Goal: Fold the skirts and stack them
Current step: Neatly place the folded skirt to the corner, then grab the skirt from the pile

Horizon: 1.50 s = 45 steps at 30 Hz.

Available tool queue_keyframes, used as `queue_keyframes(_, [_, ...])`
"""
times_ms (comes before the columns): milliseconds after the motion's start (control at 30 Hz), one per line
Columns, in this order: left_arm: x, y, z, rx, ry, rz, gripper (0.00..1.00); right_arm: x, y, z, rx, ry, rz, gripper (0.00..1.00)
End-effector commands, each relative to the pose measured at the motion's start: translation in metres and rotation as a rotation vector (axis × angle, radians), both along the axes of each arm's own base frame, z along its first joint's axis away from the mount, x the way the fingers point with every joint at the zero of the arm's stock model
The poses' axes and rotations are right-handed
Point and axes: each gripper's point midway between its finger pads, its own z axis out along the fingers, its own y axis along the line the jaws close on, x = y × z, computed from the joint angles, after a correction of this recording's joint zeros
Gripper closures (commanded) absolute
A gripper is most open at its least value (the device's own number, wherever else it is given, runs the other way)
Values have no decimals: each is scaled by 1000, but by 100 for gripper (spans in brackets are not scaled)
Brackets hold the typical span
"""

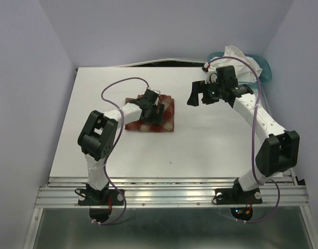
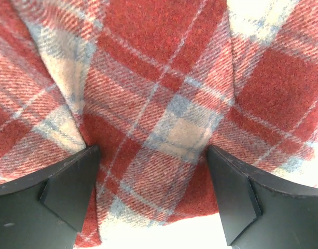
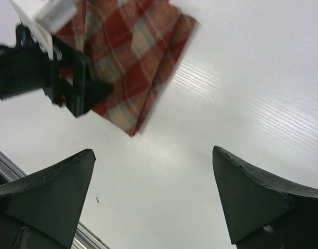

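The red-and-cream plaid skirt (image 1: 166, 120) lies folded into a small rectangle at the middle of the white table. My left gripper (image 1: 151, 106) is right over it, jaws open and pressed down onto the cloth (image 2: 159, 119), which fills the left wrist view. The plaid skirt also shows in the right wrist view (image 3: 135, 57). My right gripper (image 1: 199, 97) is open and empty, held above the table to the right of the plaid skirt. The white skirt (image 1: 242, 58) lies crumpled in the teal basket (image 1: 266, 71) at the back right.
The table's near edge meets a metal rail (image 1: 169, 193) where the arm bases stand. Lilac walls close in the left, back and right. A purple cable loops over each arm.
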Motion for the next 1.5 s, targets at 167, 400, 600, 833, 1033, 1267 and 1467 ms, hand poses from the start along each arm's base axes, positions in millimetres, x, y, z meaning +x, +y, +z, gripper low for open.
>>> queue_keyframes(167, [59,158,-15,291,39,104,3,4,1,5,11,-12,14,0])
queue_keyframes(400, [117,231,-18,298,32,35,1,0,0,4,6,-7,21,0])
queue_keyframes(600, [173,245,-9,304,-9,-47,2,0,-1,-3,-7,8,19,0])
queue_keyframes(833, [199,238,6,284,-60,-85,2,4,-4,-2,-28,-2,9,0])
queue_keyframes(1033, [214,241,141,299,-338,-26,1,25,-25,33,-64,-110,-62,0])
queue_keyframes(1267, [167,218,324,283,-710,-93,1,84,-105,91,-73,-227,-284,0])
queue_keyframes(1467, [101,182,337,239,-719,-203,1,148,-188,102,-149,-287,-508,0])
